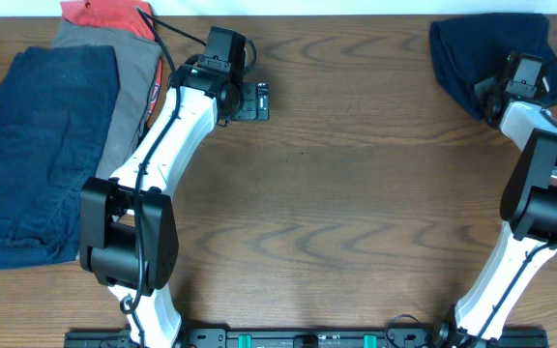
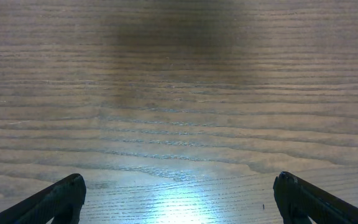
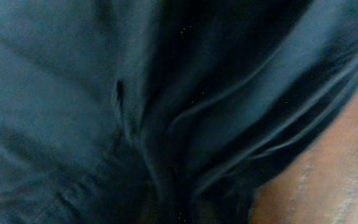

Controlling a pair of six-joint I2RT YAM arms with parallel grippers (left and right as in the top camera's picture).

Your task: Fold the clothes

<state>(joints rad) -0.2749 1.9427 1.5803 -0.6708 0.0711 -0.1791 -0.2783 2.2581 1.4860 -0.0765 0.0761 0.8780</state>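
A crumpled dark navy garment (image 1: pixel 472 53) lies at the table's back right. My right gripper (image 1: pixel 489 97) is at its near edge. The right wrist view is filled with its folds (image 3: pixel 73 93), which bunch together toward my right gripper (image 3: pixel 166 211) at the bottom middle. The fingers themselves are hidden in the dark cloth, and the gripper looks shut on it. My left gripper (image 1: pixel 257 100) is open and empty over bare wood at the back centre; both its fingertips show wide apart in the left wrist view (image 2: pixel 179 193).
At the left edge lies a stack of clothes: a folded blue garment (image 1: pixel 37 145) on a grey one (image 1: pixel 129 87), with a red one (image 1: pixel 104 17) behind. The wooden table (image 1: pixel 356 193) shows between the arms.
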